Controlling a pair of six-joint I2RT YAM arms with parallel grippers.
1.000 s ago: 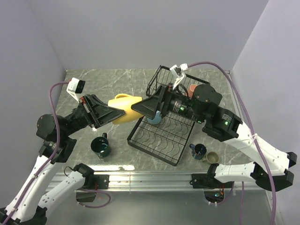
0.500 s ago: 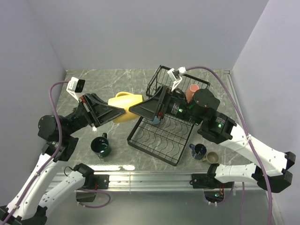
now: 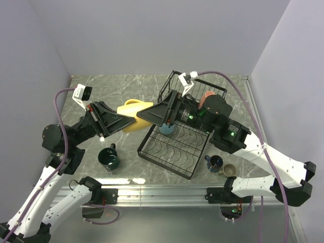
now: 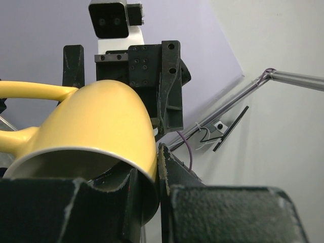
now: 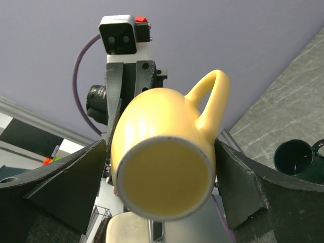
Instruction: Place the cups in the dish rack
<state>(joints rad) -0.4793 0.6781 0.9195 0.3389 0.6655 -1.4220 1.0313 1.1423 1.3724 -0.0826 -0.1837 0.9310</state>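
Observation:
My left gripper (image 3: 132,121) is shut on the rim of the yellow-cream mug (image 3: 129,111) and holds it in the air left of the dish rack (image 3: 174,152). In the left wrist view one finger is inside the mug (image 4: 96,126) and one outside. My right gripper (image 3: 140,115) is open, and its fingers (image 5: 243,182) straddle the mug's base (image 5: 162,172) with narrow gaps. A light blue mug (image 3: 167,128) sits in the rack's tray. A salmon pink mug (image 3: 206,97) stands by the rack's raised basket.
A dark teal mug (image 3: 108,158) stands on the marble table left of the rack and also shows in the right wrist view (image 5: 296,159). A navy mug (image 3: 214,163) and a small beige mug (image 3: 229,170) stand near the rack's right front corner.
My right gripper has moved left toward the yellow mug and now straddles its base. My left gripper still holds the mug in nearly the same place.

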